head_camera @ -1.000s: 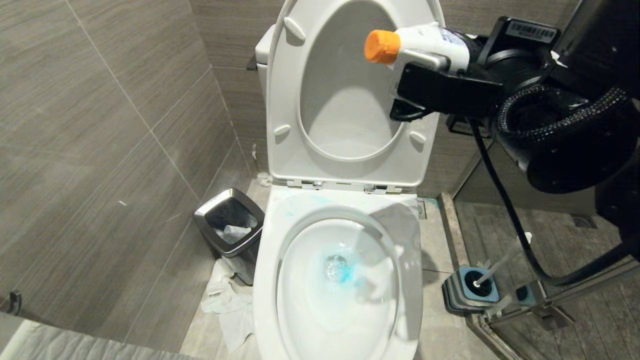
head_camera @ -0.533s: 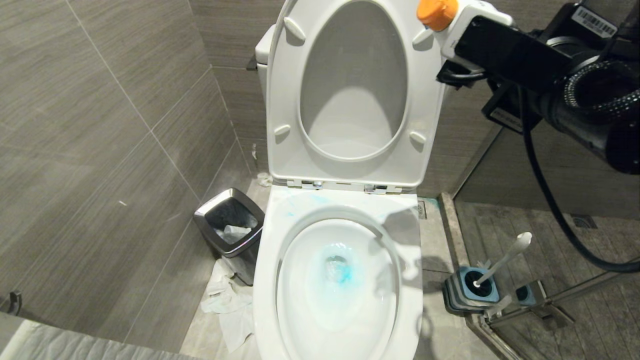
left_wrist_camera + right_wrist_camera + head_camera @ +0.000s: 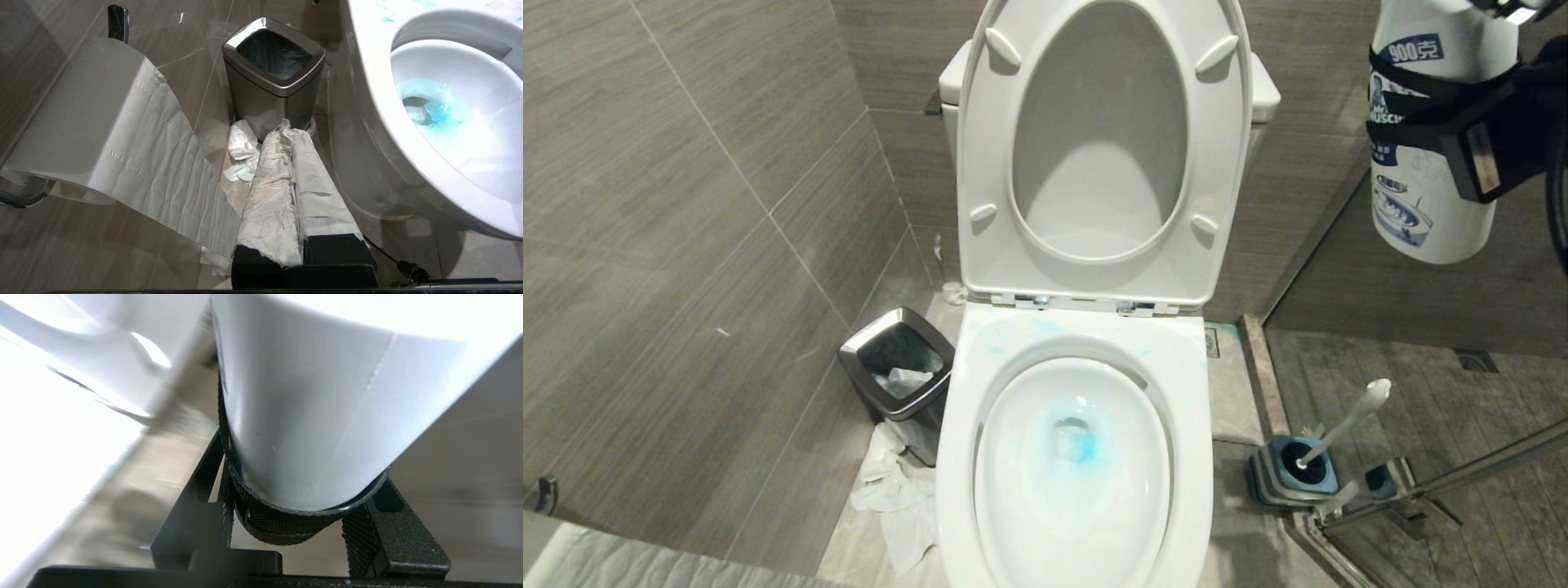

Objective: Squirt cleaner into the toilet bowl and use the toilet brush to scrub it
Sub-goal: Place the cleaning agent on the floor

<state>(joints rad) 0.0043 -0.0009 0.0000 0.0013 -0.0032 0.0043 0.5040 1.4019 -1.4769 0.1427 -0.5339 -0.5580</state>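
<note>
From the head camera, the right hand (image 3: 1462,122) grasps the white cleaner bottle (image 3: 1425,188) high at the upper right, well apart from the toilet bowl (image 3: 964,457); the bottle's long axis runs near vertical, base down, and its neck and cap are cut off by the picture's top edge. Turquoise cleaner (image 3: 1082,445) pools at the bowl's drain, with faint blue smears on the rim near the hinges, and the seat and lid stand raised. The toilet brush (image 3: 1343,425) leans in its blue-and-grey holder (image 3: 1286,474) on the floor to the right of the bowl, handle tilted up and rightward, its bristle head hidden inside. From the left wrist, the left hand (image 3: 292,134), its fingers wrapped in paper, is clenched with nothing between them, pointing toward a chrome-rimmed bin (image 3: 273,77) beside the bowl, with a toilet roll (image 3: 81,118) alongside. From the right wrist, the bottle's white body fills the view, clamped between black fingers (image 3: 404,543); the surroundings are blurred.
</note>
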